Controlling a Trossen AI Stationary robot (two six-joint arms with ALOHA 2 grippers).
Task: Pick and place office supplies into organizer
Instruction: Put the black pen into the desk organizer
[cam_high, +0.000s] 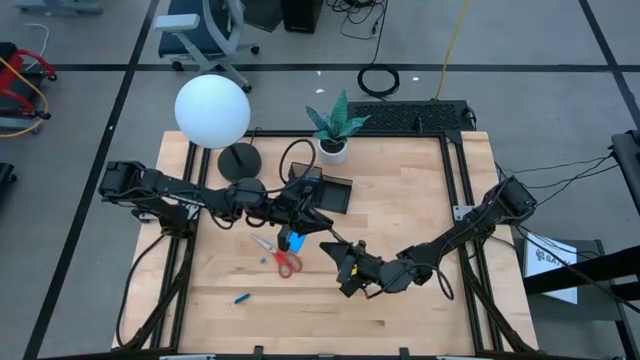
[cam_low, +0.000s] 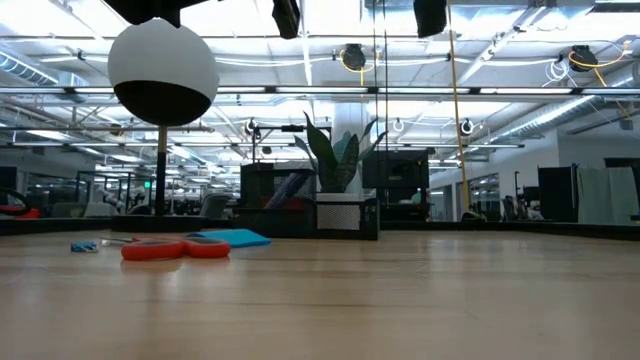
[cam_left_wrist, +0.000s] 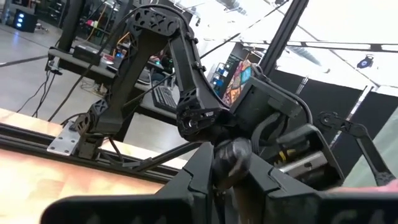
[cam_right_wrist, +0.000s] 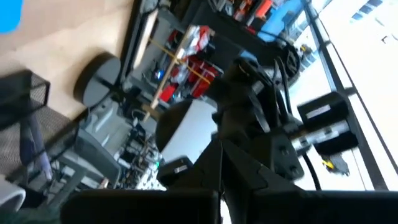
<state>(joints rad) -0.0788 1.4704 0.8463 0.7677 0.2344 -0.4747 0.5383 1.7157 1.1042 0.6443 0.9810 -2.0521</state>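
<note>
My left gripper (cam_high: 305, 218) hangs above the middle of the table, just near of the black organizer (cam_high: 337, 196) and almost over the blue note pad (cam_high: 295, 242). In its wrist view the jaws stand nearly together on a slim grey rounded thing that I take to be a grey pen (cam_left_wrist: 233, 163), though I can't be sure of it. The right gripper (cam_high: 345, 262) sits a little nearer and to the right, pointing back at the left one, with its jaws together and nothing in them that I can see.

As I read it, the step in hand is carrying that pen to the organizer. I'd lift clear of the note pad, swing far and slightly left until I'm over the organizer's taller compartment, and tip the pen close to upright before letting go, so it drops in rather than bouncing off the rim. I'd keep the right arm parked; the two grippers are near each other and could clip.

The scissors (cam_high: 282, 260) lie flat just left of the right gripper. A small blue piece (cam_high: 242, 297) lies nearer and further left, apart from the rest.
</note>
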